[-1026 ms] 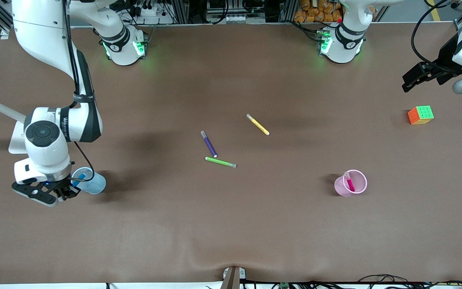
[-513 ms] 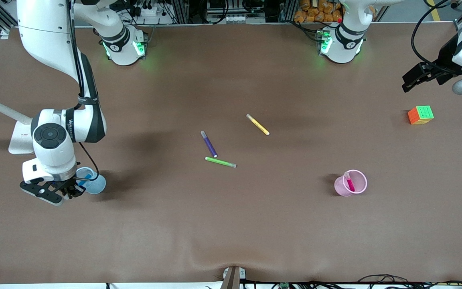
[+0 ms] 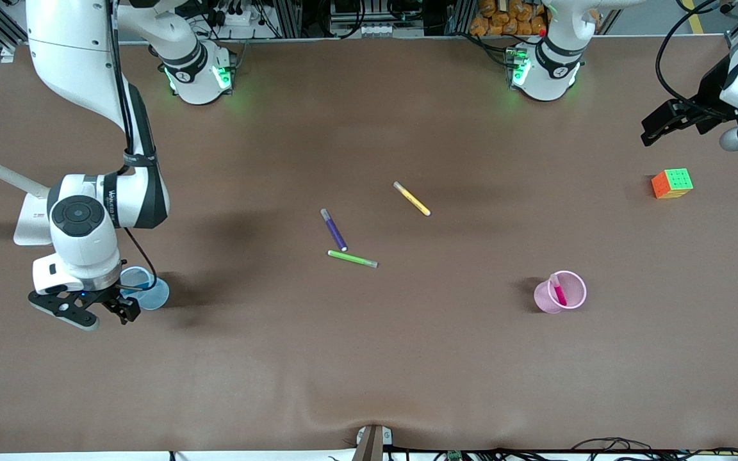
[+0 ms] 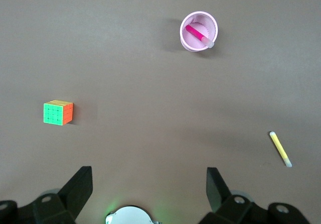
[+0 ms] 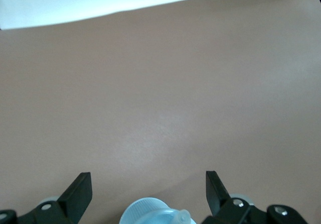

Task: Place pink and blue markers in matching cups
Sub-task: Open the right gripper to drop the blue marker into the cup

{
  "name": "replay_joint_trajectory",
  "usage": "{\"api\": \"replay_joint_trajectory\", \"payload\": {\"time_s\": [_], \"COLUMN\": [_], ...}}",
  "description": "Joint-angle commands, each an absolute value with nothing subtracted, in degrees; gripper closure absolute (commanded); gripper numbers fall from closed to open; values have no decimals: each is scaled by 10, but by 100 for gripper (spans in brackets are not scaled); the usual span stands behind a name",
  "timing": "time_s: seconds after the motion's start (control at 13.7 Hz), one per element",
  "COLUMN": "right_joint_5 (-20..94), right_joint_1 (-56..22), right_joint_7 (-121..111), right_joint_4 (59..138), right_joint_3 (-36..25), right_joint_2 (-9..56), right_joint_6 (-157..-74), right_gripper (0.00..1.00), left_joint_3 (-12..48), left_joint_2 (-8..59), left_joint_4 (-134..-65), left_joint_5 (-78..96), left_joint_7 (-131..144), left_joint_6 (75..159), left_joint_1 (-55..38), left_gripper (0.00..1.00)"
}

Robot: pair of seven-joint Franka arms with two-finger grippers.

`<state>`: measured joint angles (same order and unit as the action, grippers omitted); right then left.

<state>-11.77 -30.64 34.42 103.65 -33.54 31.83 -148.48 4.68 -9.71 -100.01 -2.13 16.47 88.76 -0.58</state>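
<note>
The pale blue cup (image 3: 150, 291) stands near the right arm's end of the table. The blue marker is in it; its pale end (image 5: 181, 217) shows above the cup's rim (image 5: 145, 209) in the right wrist view. My right gripper (image 3: 97, 310) hangs open and empty over the cup's edge, fingers (image 5: 80, 191) spread wide. The pink cup (image 3: 562, 292) holds the pink marker (image 3: 558, 292), leaning inside; both show in the left wrist view, cup (image 4: 188, 43) and marker (image 4: 195, 34). My left gripper (image 3: 667, 123) waits open, high over the left arm's end of the table.
A purple pen (image 3: 334, 229), a green pen (image 3: 352, 258) and a yellow pen (image 3: 412, 198) lie mid-table. A colour cube (image 3: 672, 183) sits toward the left arm's end. A white stand (image 3: 26, 221) is beside the right arm.
My right gripper has opened and let go of the blue marker, which has dropped lower into the blue cup. The gripper has shifted slightly toward the table's middle. The left arm has barely moved.
</note>
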Motion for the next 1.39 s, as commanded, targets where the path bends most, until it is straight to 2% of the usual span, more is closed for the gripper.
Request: {"api": "replay_joint_trajectory", "payload": {"time_s": [0.0,0.29,0.66,0.81,1.03,1.32], "right_joint_5": [-127,-97,15,52,46,49], "right_joint_1": [-312,-283,-265,-247,-165,-112], "right_joint_7": [340,274,170,110,96,95], "right_joint_4": [979,885,811,791,697,624], "right_joint_3": [-327,-290,-286,-278,-201,-162], "right_joint_2": [313,313,312,310,306,292], "right_joint_6": [-1408,-1287,-1192,-1180,-1073,-954], "right_gripper": [0,0,0,0,0,0], "left_joint_3": [44,44,44,44,44,44], "left_joint_2": [-100,-101,-101,-101,-101,-100], "left_joint_4": [-999,-999,-999,-998,-998,-998], "left_joint_5": [-16,-16,-16,-16,-17,-17], "left_joint_7": [150,150,150,149,149,149], "left_joint_6": [881,878,877,877,874,872], "left_joint_1": [-5,-4,-5,-5,-5,-5], "left_gripper": [0,0,0,0,0,0]}}
